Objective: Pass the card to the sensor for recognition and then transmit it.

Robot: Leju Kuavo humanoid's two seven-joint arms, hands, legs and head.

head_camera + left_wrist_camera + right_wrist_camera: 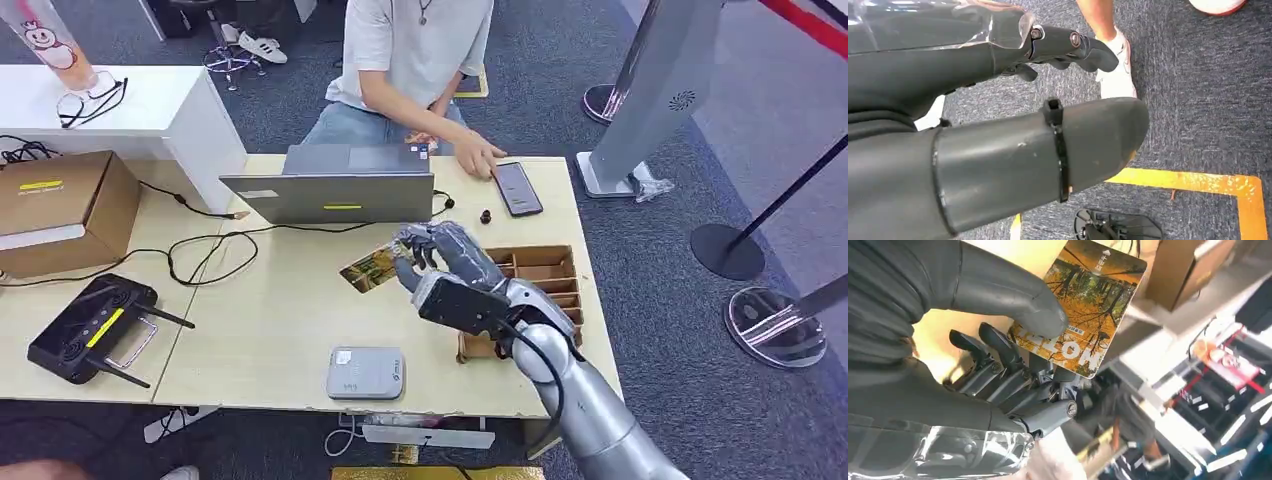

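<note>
While the right hand (440, 262) hovers at the centre of the head view, above the pale table (270, 330), we see it pinching the card (370, 268) between thumb and fingers, the card's free end jutting toward the left of the frame. In the right wrist view the thumb (1013, 300) presses on the card's autumn-coloured face, and the darker fingers (998, 352) curl behind it. The grey sensor (366, 372) lies flat at the lower centre of the frame, near the table's front edge, well apart from the card. To do this step well, we judge the card should descend level over the sensor's top face, keeping the pinch firm. The left hand (1013, 150) hangs over carpet with nothing in it; how far its fingers are apart we cannot tell.
</note>
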